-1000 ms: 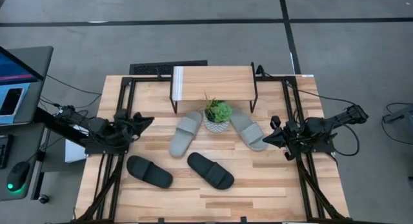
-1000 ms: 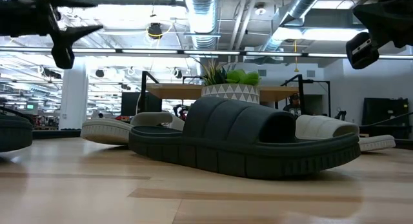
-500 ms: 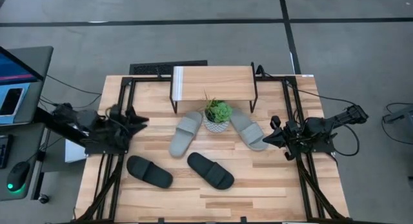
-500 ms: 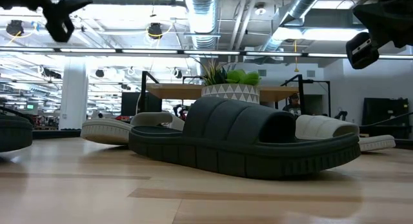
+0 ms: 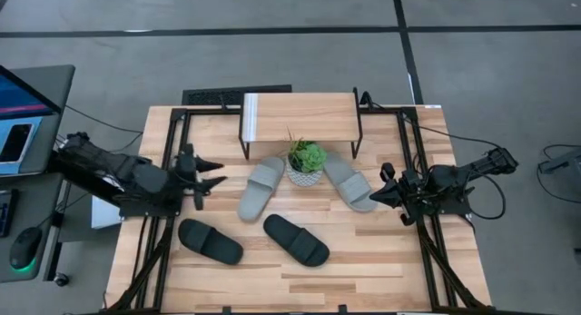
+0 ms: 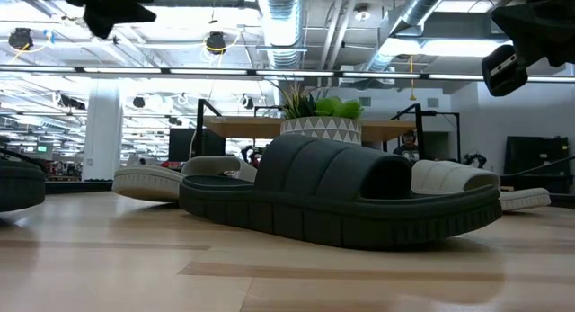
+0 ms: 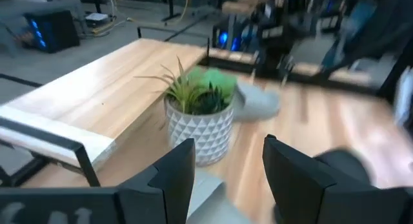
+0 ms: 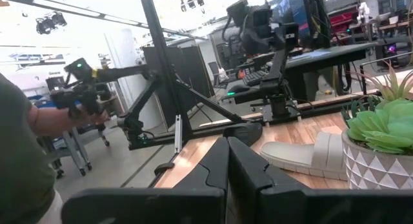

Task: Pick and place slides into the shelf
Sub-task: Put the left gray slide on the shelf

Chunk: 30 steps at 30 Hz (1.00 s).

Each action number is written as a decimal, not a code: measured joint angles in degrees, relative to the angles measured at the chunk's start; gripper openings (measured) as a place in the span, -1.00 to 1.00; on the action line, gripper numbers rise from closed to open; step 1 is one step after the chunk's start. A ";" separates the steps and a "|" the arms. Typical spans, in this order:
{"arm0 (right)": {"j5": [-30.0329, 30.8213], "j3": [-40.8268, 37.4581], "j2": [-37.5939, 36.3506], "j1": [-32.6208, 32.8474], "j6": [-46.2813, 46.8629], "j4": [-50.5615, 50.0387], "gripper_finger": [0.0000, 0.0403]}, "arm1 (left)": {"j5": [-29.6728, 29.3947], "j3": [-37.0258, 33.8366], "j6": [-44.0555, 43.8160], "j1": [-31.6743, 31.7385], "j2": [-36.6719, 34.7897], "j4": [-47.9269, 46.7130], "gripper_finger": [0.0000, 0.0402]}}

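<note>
— How many slides are on the shelf [image 5: 300, 113] so far?

— None. Its plank top is bare, as far as I can see from above. All four slides lie on the bench [image 5: 363, 260]. The left grey slide [image 5: 260, 187] and the right grey slide [image 5: 349, 181] sit just in front of the shelf, either side of a potted plant [image 5: 307, 161]. The two black ones, left [image 5: 210, 241] and right [image 5: 296, 240], lie nearer, side by side.

— And your tools?

— My left tool [image 5: 207, 173] hangs over the bench's left side, near the left grey slide, fingers parted and empty. My right tool [image 5: 381, 191] waits at the right edge beside the right grey slide, closed on nothing.

— So what's left?

— Everything, I'd judge: all four slides await pickup.
</note>
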 joint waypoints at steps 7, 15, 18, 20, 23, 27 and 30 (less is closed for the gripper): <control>0.01 0.00 0.00 0.01 0.00 0.00 -1.00 | -0.53 0.11 9.14 0.00 11.67 5.20 -0.15; -0.01 0.01 0.00 0.00 -0.01 0.00 -1.00 | -3.43 0.13 18.98 0.07 22.75 10.25 -0.15; 0.00 0.00 0.00 0.00 0.00 0.00 -1.00 | -7.58 0.21 21.92 0.08 26.35 10.86 -0.15; -0.01 -0.01 0.00 0.01 -0.01 0.00 -1.00 | -10.60 0.37 23.45 0.09 28.62 11.07 -0.15; 0.00 -0.01 0.00 0.02 -0.01 0.00 -1.00 | -13.17 0.39 25.42 0.11 31.30 11.84 -0.15; 0.01 0.01 0.00 0.00 -0.01 0.00 -1.00 | -13.00 0.39 26.18 0.79 34.63 12.39 -0.15; 0.01 0.00 0.01 0.01 -0.01 0.00 -1.00 | -11.68 0.39 24.61 1.52 36.41 12.62 -0.15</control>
